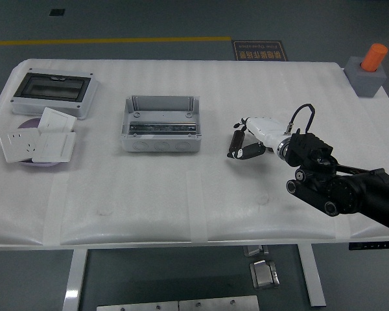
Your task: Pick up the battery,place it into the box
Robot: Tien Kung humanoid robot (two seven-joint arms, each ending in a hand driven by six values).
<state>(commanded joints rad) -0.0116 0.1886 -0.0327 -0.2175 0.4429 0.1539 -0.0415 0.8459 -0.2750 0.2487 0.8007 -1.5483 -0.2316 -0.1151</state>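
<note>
White table (181,214) on white legs, dark grey floor (149,19) beyond, yellow line (110,41) running along far left, dark floor sign (258,50) just past the far edge, metal plates (178,303) beneath near side

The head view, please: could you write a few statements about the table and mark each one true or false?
1. The open grey rectangular box sits left of the robot's white right hand. True.
2. A battery already lies inside the box. False: only a metal rail shows inside it.
3. The right hand's black fingers are down at the white table. True; what they hold, if anything, cannot be made out.
4. The orange cylinder on a grey block stands at the table's near left corner. False: it is at the far right corner.
5. The white wall sockets lie stacked inside the box. False: they rest at the table's left.
</note>
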